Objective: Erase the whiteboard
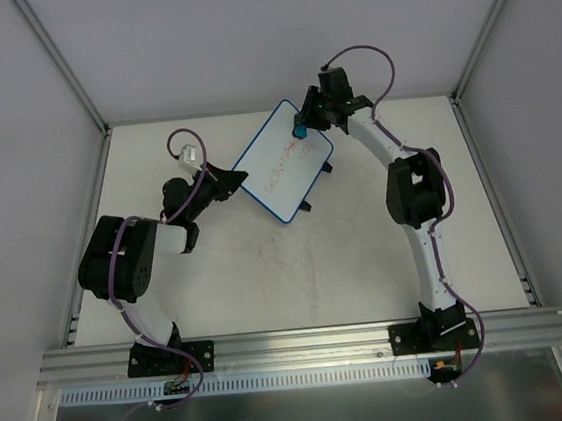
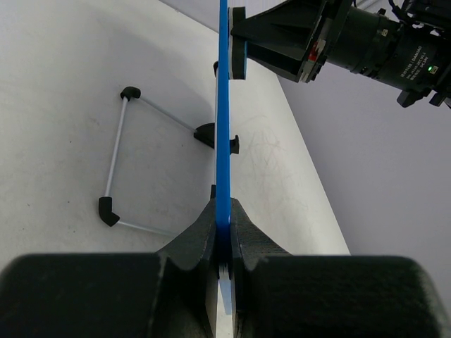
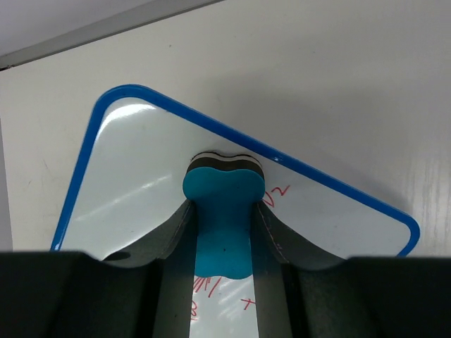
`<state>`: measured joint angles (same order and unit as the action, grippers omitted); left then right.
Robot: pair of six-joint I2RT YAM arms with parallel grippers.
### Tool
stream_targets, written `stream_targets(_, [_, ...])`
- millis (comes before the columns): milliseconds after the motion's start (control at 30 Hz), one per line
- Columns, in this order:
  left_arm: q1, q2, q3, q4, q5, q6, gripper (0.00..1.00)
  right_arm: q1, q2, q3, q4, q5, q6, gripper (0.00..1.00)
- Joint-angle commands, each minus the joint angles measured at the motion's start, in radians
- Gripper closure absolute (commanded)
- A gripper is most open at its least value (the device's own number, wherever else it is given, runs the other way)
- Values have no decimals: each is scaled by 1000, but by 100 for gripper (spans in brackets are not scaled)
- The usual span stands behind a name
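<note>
— Whiteboard position?
— The whiteboard (image 1: 283, 165) is sitting at the far middle of the table (image 1: 268, 282), with red scribbles (image 1: 280, 177) showing.
— Left arm?
— It is folding low and reaching right. The left gripper (image 2: 223, 232) is pinching the board's blue rim.
— Right arm?
— It is arching forward over the far corner. The right gripper (image 1: 304, 120) is clamping a teal eraser (image 3: 223, 190) against the board.

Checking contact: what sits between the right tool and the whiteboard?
The teal eraser, clamped in the right tool, its dark pad facing the whiteboard. Right wrist view shows it.
</note>
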<state>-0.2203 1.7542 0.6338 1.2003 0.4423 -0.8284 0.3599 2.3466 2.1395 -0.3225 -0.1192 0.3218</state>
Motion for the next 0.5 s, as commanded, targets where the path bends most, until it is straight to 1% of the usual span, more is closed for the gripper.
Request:
stream_targets(0, [12,5,-13,64,47,48,100,-27,2,11,-58,-2,42,100])
stream_targets(200, [12,7,-13,65,47,52,100,-68,-17,-67,-66,-16,114,100])
stream_targets(233, [12,7,-13,62,47,52,100,-75,-15,-79,-67,-40,121,100])
stream_targets(467, [12,8,-11,64,52,54,100,-102,-24,-127,-73,-73,146,100])
